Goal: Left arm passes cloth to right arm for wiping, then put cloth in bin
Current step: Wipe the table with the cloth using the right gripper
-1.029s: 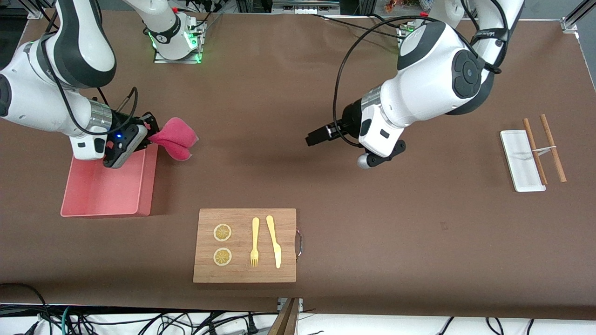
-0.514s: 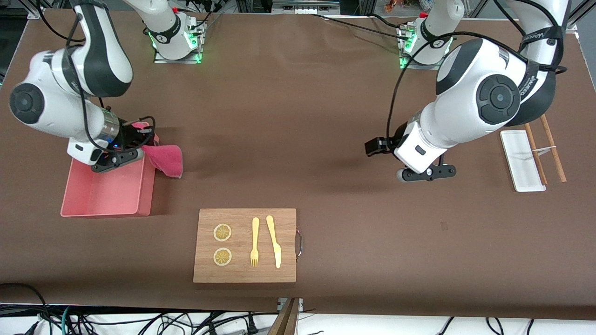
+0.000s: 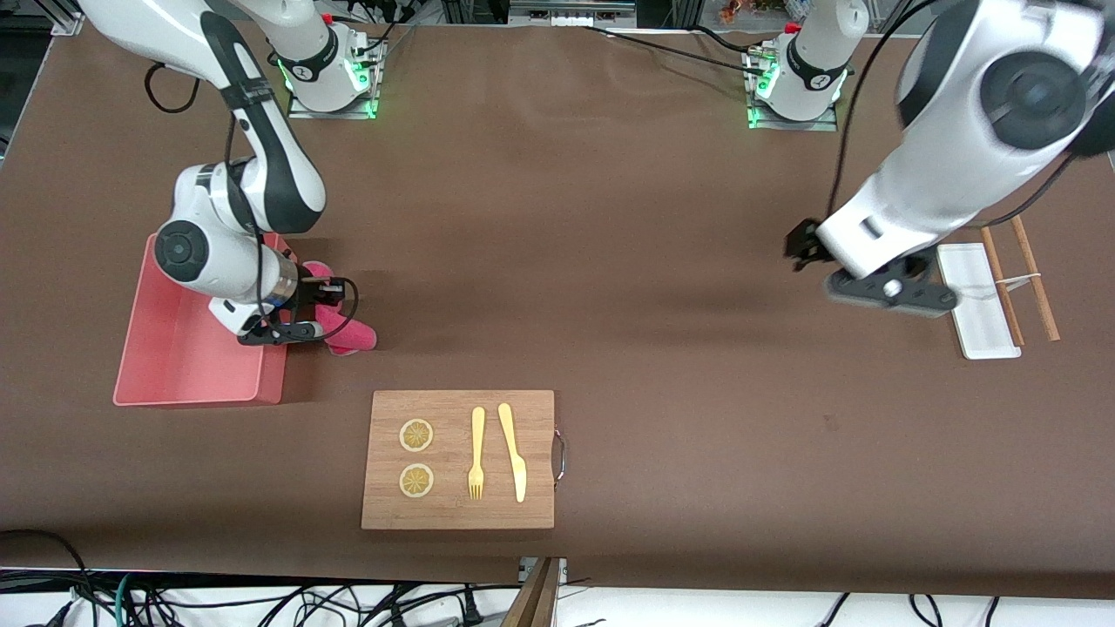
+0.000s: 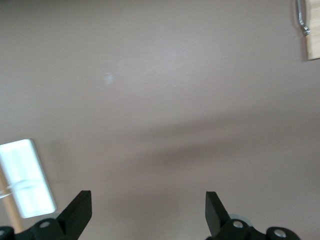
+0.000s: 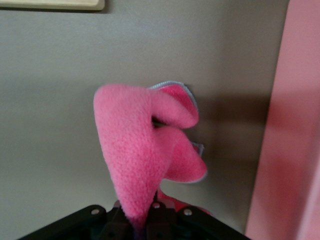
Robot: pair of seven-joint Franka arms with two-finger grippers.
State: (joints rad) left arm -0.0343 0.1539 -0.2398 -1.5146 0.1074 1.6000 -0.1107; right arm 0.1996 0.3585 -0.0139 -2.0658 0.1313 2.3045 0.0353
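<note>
Two white robot arms work over a brown table. Right arm reaches down from its base, and the right gripper sits just beside the bin, low over the table, with its fingers clamped on the cloth. Seen from the right wrist, the cloth bunches out of the closed fingers as a folded pink wad with a thin grey edge, hanging over bare table with the pink wall of the bin alongside. Cloth is outside the bin, next to the wall that faces the left arm's end. Left arm is raised at its own end of the table; the left gripper hangs over bare table near the white tray, holding nothing, its fingers spread wide apart in the left wrist view. Two brown sticks lie across and beside the tray. Nearer the front camera, a wooden board carries two lemon slices, a yellow fork and a yellow knife.
</note>
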